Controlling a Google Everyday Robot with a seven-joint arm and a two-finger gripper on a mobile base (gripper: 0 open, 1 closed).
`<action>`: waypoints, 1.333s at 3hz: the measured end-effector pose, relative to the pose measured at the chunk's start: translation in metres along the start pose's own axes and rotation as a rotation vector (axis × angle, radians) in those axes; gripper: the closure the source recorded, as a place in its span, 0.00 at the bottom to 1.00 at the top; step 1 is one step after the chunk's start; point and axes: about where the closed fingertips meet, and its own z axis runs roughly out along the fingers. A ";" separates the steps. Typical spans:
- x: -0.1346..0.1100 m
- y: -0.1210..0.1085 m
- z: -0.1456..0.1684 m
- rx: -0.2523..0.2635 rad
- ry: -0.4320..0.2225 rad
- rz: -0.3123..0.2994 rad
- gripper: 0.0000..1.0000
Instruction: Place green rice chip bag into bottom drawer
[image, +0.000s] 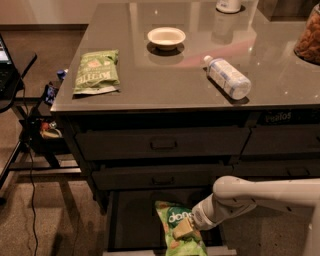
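Note:
The green rice chip bag (179, 226) is a bright light-green crinkly pouch with a dark oval logo. It hangs from my gripper above the open bottom drawer (135, 220), toward its right front. My gripper (182, 229) reaches in from the right on a white arm and sits over the bag's middle, holding it. The bag's upper right part is hidden behind the gripper.
On the grey countertop (165, 75) lie an olive-green bag (96, 71), a white bowl (166, 37) and a plastic bottle (228, 77) on its side. Two shut drawers (162, 144) sit above the open one. A stand with cables (27, 135) is at the left.

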 end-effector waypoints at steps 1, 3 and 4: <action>-0.017 -0.021 0.037 -0.026 0.000 0.039 1.00; -0.023 -0.032 0.063 -0.035 -0.019 0.082 1.00; -0.039 -0.053 0.098 -0.037 -0.055 0.135 1.00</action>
